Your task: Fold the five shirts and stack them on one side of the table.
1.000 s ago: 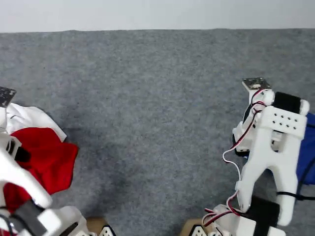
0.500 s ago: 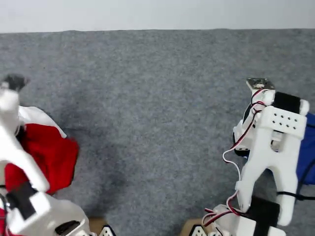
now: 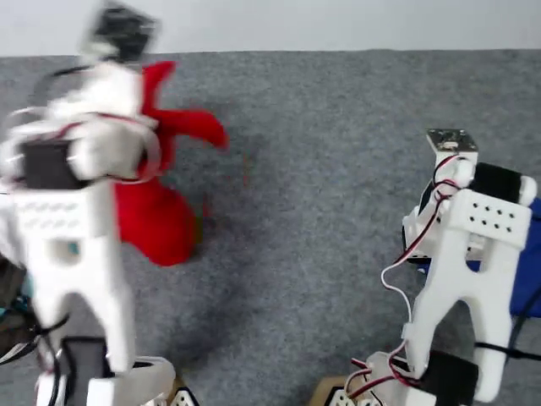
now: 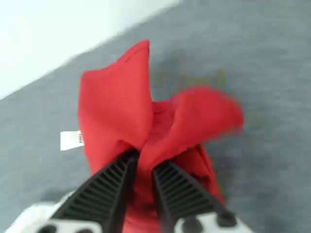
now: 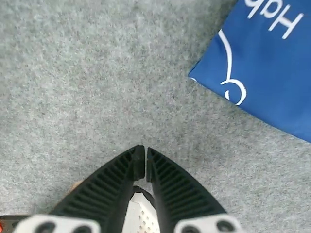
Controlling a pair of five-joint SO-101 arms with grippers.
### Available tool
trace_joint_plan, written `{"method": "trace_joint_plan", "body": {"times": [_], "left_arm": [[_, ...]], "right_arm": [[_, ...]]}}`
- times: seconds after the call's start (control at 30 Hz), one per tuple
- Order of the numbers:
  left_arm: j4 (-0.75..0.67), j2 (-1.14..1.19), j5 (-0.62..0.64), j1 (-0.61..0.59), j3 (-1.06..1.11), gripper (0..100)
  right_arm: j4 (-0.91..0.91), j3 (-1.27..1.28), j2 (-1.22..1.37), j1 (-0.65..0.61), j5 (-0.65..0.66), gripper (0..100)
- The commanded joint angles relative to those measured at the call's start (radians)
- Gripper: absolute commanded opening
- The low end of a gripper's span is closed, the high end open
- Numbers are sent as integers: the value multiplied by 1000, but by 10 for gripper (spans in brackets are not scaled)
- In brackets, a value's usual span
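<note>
Two left fingers (image 4: 109,189) pinch a red shirt (image 4: 114,97), seemingly white-tagged.

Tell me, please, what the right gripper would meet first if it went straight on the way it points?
Probably the bare grey carpet-like table cover: the right gripper points at it, with the flat blue printed shirt off to one side.

Small robotics lab bench, grey felt table cover (image 3: 321,169), plain white wall (image 3: 338,25) behind, white printed arm (image 3: 469,245), loose wires (image 3: 396,272).

Right pincer (image 5: 141,160) closed over grey mat (image 5: 73,73); blue shirt (image 5: 265,63) near.
</note>
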Motion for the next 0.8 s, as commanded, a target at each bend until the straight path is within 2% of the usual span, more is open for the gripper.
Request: {"method": "trace_joint_plan", "body": {"times": [0.0,0.1,0.23,0.33,0.47,0.67,0.77], "left_arm": [[-34,149,80,150,-35,8],[-41,281,92,153,-48,42],[25,379,92,72,-70,191],[63,391,77,-18,-94,223],[95,388,-12,-121,-117,222],[114,388,-21,-256,-119,221],[114,388,-21,-295,-96,221]], "right_arm": [[42,-5,-56,-8,-8,9],[42,-5,-76,-8,-8,9],[42,-5,-88,-15,-8,9],[42,-5,-82,-62,-8,9],[39,-5,-77,-216,-11,9],[21,-31,39,-498,-12,13],[18,-130,150,-584,-14,80]]}}
